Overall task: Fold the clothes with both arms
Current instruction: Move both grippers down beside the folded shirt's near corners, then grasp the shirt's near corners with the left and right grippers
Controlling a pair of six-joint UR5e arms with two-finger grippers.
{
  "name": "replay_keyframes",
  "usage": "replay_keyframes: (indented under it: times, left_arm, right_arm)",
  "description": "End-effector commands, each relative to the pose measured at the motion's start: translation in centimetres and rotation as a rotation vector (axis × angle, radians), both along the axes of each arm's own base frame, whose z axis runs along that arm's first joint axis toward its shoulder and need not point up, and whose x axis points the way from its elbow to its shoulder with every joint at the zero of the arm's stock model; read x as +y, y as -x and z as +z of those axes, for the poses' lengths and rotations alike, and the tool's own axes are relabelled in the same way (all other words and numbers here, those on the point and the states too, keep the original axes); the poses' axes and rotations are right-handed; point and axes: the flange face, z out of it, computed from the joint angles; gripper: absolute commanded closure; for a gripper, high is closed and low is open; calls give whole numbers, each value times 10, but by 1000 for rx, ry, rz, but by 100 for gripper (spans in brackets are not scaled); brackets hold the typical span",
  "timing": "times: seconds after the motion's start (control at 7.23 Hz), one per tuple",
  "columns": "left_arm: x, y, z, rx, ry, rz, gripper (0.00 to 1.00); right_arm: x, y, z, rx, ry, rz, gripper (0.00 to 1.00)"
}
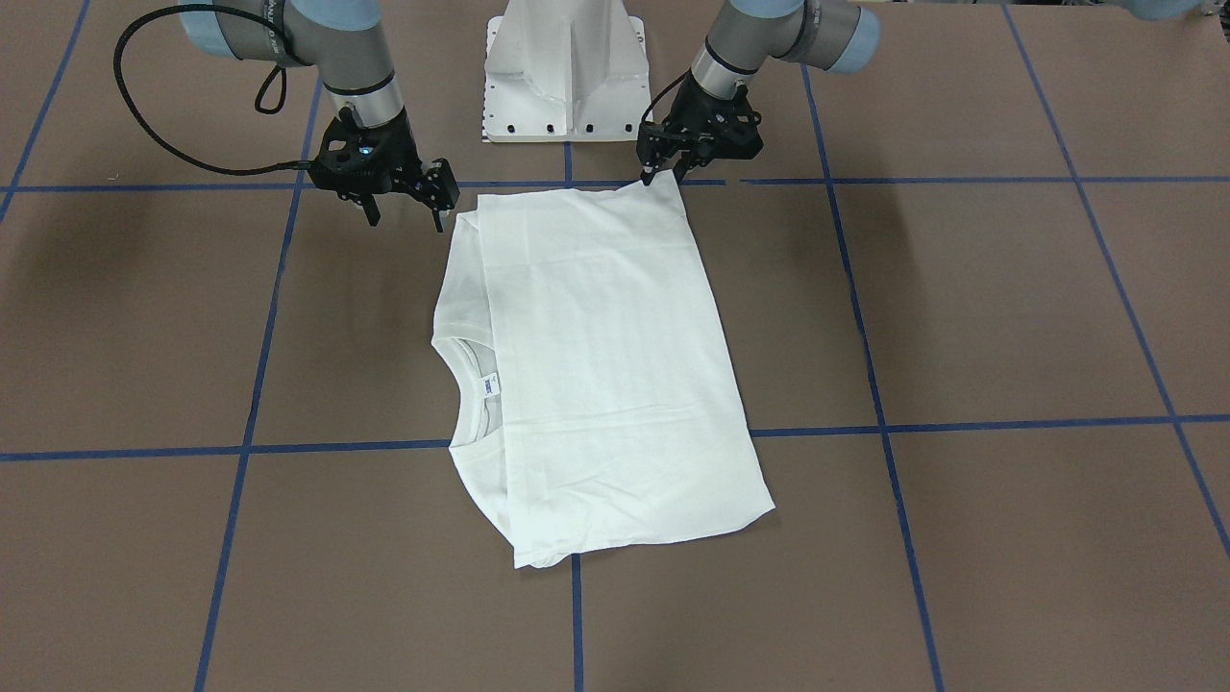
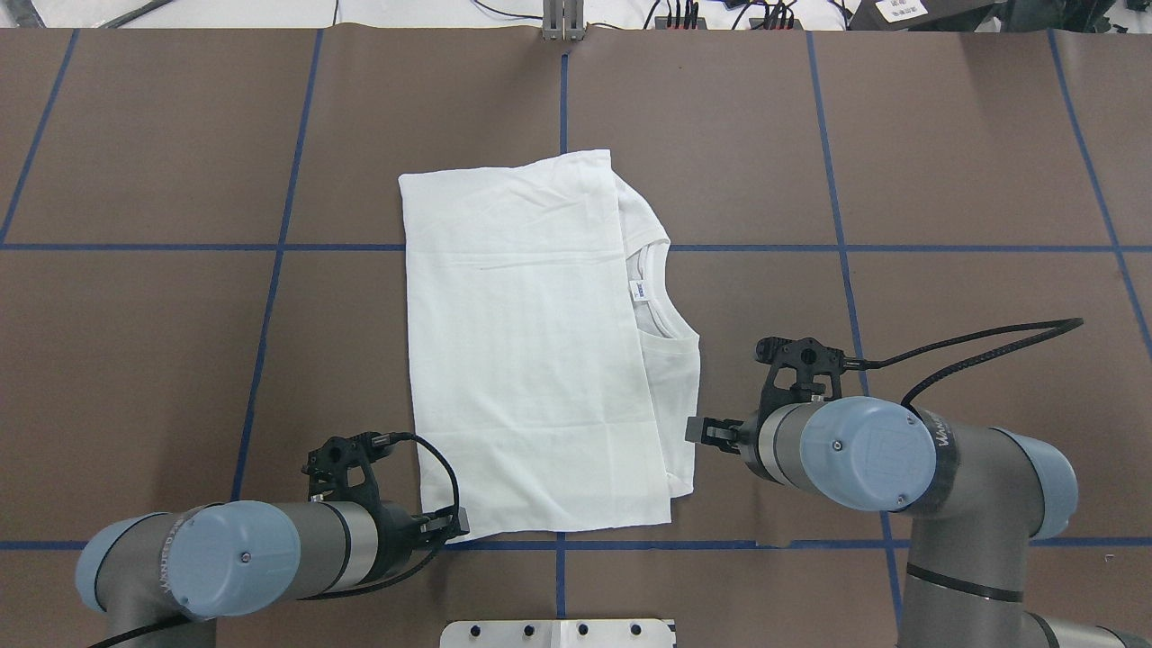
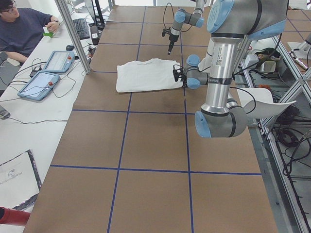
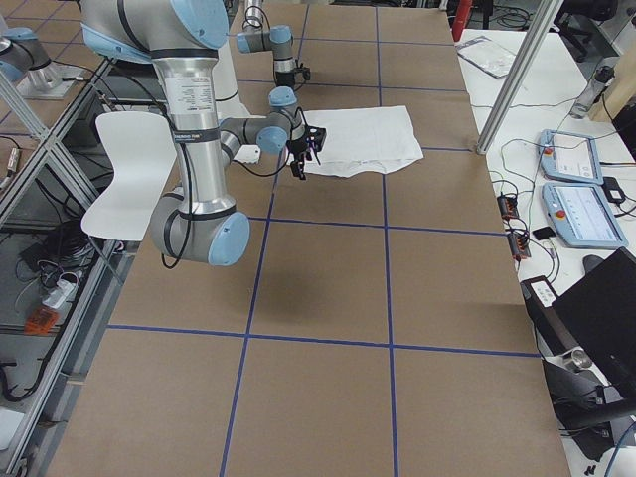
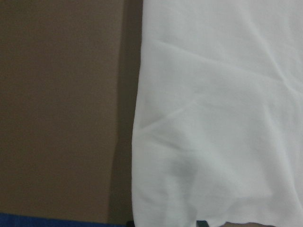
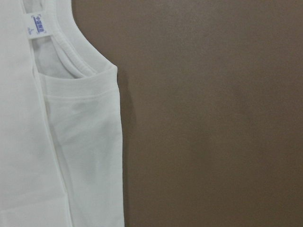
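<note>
The white long-sleeved T-shirt (image 1: 596, 356) lies folded flat in a rectangle at the table's middle. Its ribbed collar (image 1: 461, 360) and small neck label (image 1: 490, 385) show at the open side, and blue printed text shows on the label. In the overhead view the shirt (image 2: 531, 360) has my left gripper (image 2: 454, 524) at its near left corner. From the front, my left gripper (image 1: 668, 176) stands over that slightly raised corner with its fingertips a little apart. My right gripper (image 1: 404, 207) is open and empty beside the shirt's other near corner, not touching it. The right wrist view shows the label (image 6: 39, 23).
The white metal pedestal base (image 1: 562, 77) stands between the arms at the robot's edge. Blue tape lines (image 1: 577, 615) cross the brown table. An operator (image 3: 24, 29) sits beside tablets (image 3: 58, 60) on a side desk beyond the table's far edge.
</note>
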Motion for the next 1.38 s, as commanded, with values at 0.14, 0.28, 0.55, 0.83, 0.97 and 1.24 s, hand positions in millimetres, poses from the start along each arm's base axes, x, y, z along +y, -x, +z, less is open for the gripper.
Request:
replay_keyframes:
  times: [0.14, 0.28, 0.55, 0.83, 0.97, 1.24]
  left_arm:
    - [-3, 0, 2, -15, -1, -4, 45]
    - [-3, 0, 1, -12, 3, -6, 63]
    - [-2, 0, 1, -12, 3, -1, 100]
    - [-2, 0, -1, -9, -7, 7, 100]
    - [-1, 1, -3, -5, -7, 8, 100]
    - [0, 1, -6, 1, -8, 10, 100]
  right_arm:
    - [2, 1, 1, 2, 1, -3, 0]
    - [1, 1, 0, 1, 0, -2, 0]
    - [5, 3, 1, 6, -5, -5, 0]
    - [13, 9, -6, -19, 102, 96, 1]
    - [22, 23, -23, -42, 197, 167, 2]
    - [51, 57, -42, -20, 363, 277, 5]
